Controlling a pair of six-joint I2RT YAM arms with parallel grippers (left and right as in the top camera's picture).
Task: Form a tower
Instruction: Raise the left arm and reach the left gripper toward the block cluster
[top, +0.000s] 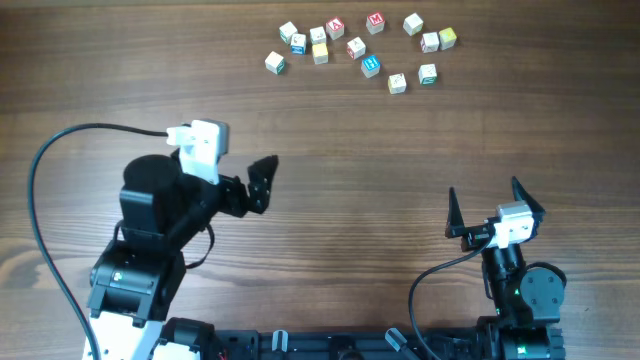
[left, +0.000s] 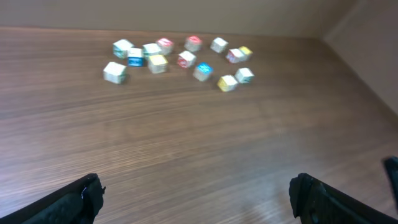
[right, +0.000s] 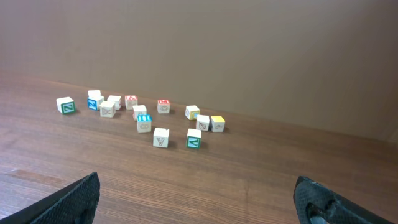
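Counting 14 letter cubes (top: 356, 47), all sitting loose in one scattered cluster on the far side of the tabletop (top: 330, 150) from the arm bases. Each one is resting single on the wood, well apart from both claws, and stacking is not yet started. Faces are showing red, blue, green, yellow and grey marks.

The right wrist view is giving one fair read: a green "N" on the leftmost cube (right: 65, 104). The red-marked cube (right: 163, 106) is looking like "M", not certain. The other letters are coming out too small or blurred to read.

The left claw (top: 265, 178) is standing fully open, gripping nothing, hanging over bare wood. The right claw (top: 485, 200) is also gaping wide and holding nothing, sitting nearer the bases.
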